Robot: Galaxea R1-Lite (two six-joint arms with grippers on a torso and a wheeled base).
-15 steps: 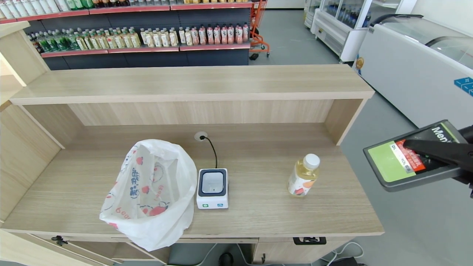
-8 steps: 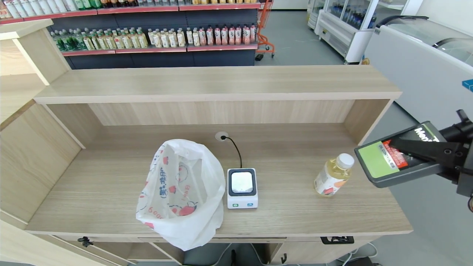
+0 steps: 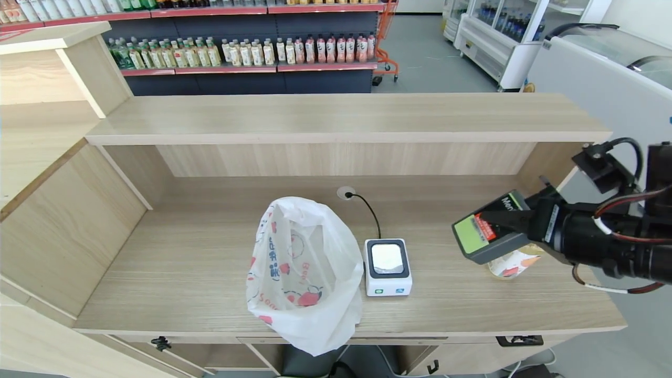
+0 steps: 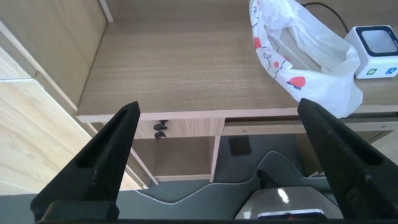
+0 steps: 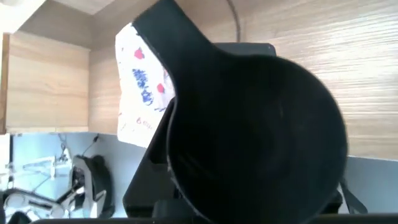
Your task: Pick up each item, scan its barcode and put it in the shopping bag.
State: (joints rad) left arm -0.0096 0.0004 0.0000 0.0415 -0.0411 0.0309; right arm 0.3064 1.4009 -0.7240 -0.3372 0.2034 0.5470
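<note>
A shop aisle runs across the 12 o'clock side of the head view, with shelves of bottled drinks, and before it lies a pale wood-grain checkout counter [image 3: 210,273] under a raised ledge. Near the counter's 6 o'clock edge a white plastic shopping bag printed with red fruit [image 3: 304,262] stands with its mouth up and spread, apparently so that goods can be dropped in from above. Just at its 3 o'clock sits a small white barcode scanner with a dark-framed glass window [image 3: 388,268]. The window faces upward, so a code has to be shown to it from overhead, and a black cable [image 3: 367,210] runs off toward 12 o'clock into a round grommet. Out at the scanner's 3 o'clock, the right gripper [image 3: 499,226] is clenched on a flat dark box with a green and red label [image 3: 485,236] and holds it above the counter, label side up. In my judgement the box needs turning or tilting before the window can read it. A clear plastic bottle of yellow drink with a printed label [image 3: 512,262] stands on the counter, partly hidden behind the box and awaiting its turn. The left gripper [image 4: 219,107] hangs off the counter's 6 o'clock edge, jaws spread and grasping nothing, clear of the bag.
</note>
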